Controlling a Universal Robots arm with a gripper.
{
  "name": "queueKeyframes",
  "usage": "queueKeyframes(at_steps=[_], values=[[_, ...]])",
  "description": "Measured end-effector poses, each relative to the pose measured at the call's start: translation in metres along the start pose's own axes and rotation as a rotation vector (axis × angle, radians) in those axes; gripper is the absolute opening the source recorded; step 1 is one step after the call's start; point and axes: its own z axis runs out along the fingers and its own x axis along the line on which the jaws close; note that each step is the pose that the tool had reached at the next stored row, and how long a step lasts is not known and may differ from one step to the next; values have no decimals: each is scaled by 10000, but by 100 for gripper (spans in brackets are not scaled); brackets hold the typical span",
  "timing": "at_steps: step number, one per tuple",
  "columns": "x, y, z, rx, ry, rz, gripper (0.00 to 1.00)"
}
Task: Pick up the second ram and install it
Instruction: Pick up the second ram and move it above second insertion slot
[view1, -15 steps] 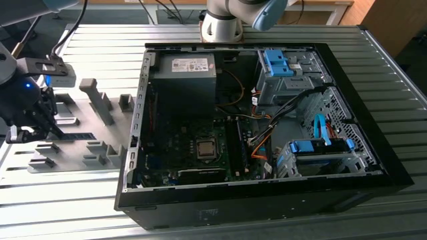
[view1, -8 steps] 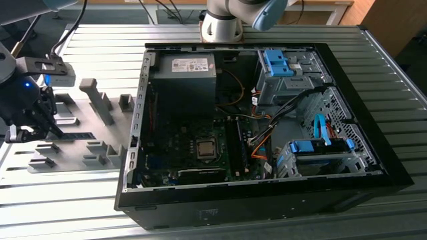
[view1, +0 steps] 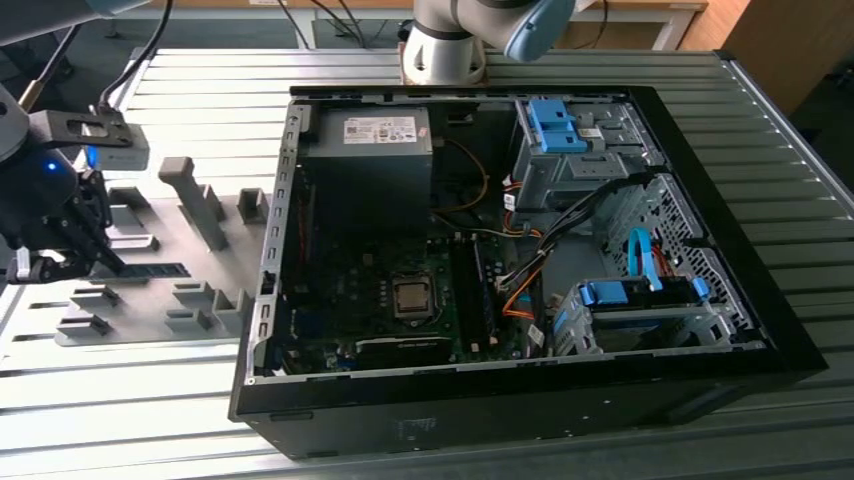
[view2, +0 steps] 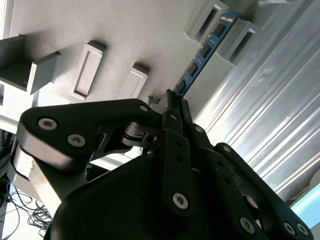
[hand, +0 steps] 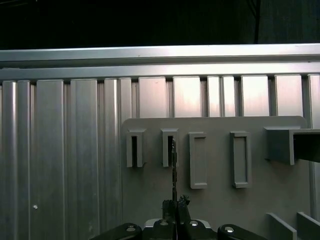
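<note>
Pick-up step: my pincer (view2: 172, 100) is clamped on one end of the second ram (view2: 202, 56), which sticks out in the air above the grey fixture blocks (view2: 199, 21). I reckon it is already free of them.

Looking like a robotics lab. Open PC tower (view1: 534, 425) is lying on a ribbed aluminium table (view1: 787, 130), grey fixture plate (view1: 147, 305) sitting beside it. Robot arm base (view1: 447, 45) is standing just beyond it.
</note>
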Motion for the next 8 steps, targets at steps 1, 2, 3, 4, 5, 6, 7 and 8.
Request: queueKeyframes(at_steps=[1,2,3,4,5,6,7,8], values=[[0,0,-5,0,-1,0,14],[0,0,-10,0,0,0,14],[0,0,-15,1,-1,0,14],[0,0,-21,0,0,0,14],[-1,0,-25,0,-1,0,14],[-1,0,-30,1,-2,0,14],[-1,0,-36,0,-1,0,14],[-1,0,-42,-1,0,0,14]])
